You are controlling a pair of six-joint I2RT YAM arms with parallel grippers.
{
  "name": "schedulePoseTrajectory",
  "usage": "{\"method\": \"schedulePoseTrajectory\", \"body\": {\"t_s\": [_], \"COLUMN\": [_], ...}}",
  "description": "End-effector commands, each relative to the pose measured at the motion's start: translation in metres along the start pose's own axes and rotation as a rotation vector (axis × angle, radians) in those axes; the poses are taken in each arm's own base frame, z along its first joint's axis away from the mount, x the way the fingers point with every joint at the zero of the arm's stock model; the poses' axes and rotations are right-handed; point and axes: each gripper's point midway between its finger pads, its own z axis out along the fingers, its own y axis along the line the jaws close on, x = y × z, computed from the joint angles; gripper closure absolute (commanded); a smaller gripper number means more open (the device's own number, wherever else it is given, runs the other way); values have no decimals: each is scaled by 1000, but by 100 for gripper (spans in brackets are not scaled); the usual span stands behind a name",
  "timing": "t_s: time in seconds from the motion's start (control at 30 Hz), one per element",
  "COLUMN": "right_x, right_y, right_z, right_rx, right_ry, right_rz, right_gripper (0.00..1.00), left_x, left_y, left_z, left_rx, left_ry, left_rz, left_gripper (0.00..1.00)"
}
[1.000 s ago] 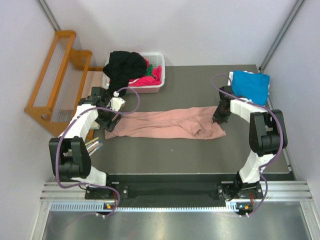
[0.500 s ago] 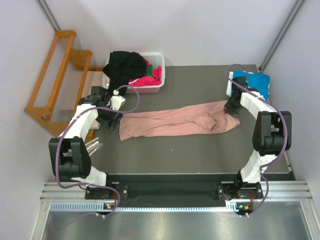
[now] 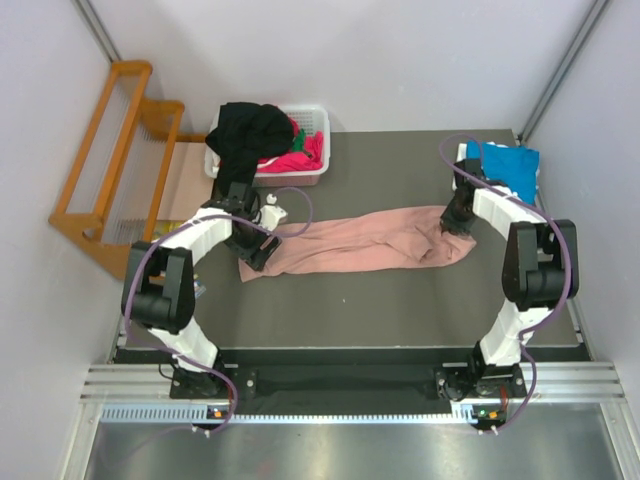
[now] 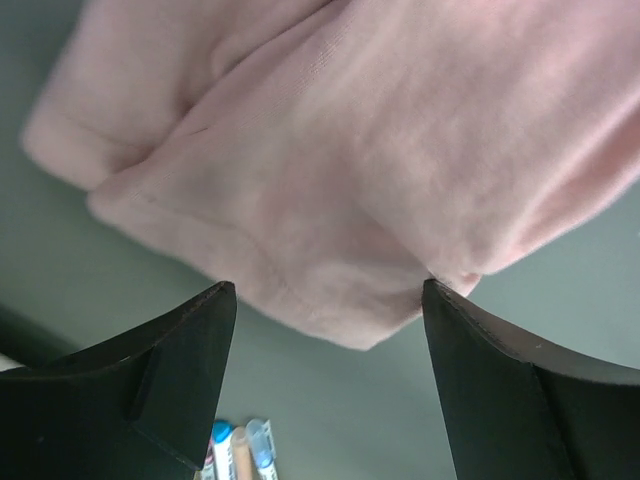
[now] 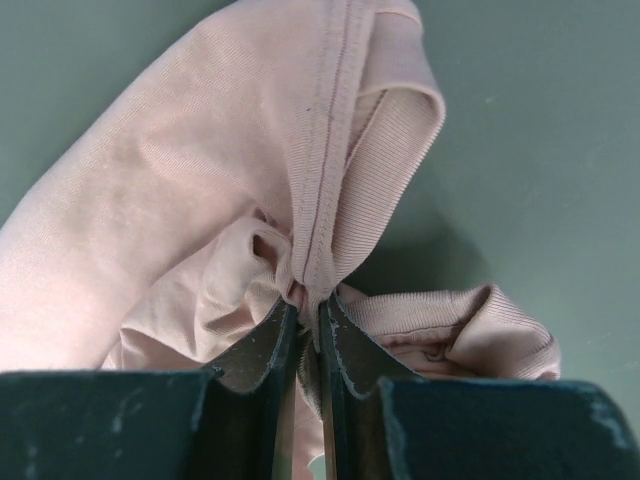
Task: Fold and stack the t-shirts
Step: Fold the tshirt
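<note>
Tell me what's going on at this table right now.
A salmon-pink t-shirt lies stretched in a strip across the table. The right gripper is shut on a bunched ribbed edge at one end; the left gripper hangs open over the other end. A blue t-shirt lies at the far right corner.

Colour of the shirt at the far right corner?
Bright blue shirt; top view shows it best.

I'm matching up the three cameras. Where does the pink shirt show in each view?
Top view: the pink shirt lies stretched left to right across the middle of the table.
Left wrist: one end of it fills the upper frame, at the open left gripper.
Right wrist: left and centre, ribbed edge pinched in the right gripper.
Shared landmark: the dark grey table beneath it.
</note>
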Motion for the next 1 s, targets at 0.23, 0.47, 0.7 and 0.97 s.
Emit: {"method": "schedulePoseTrajectory", "body": {"t_s": [0.23, 0.47, 0.7, 0.97], "right_x": [-4, -5, -9, -25], "right_y": [18, 22, 25, 36], "right_z": [-6, -6, -1, 3], "right_rx": [-49, -55, -42, -45], "right_ry": [-23, -25, -28, -43], "right_rz": [-34, -38, -53, -58], "right_gripper": [100, 100, 100, 100], "left_x": [9, 6, 8, 7], "left_y": [1, -12, -35, -41], "left_z": [9, 9, 16, 13], "left_rx": [-16, 17, 9, 15], "left_ry": [17, 12, 89, 123], "left_rz": [-14, -21, 72, 113], "left_gripper": [21, 37, 100, 100]}}
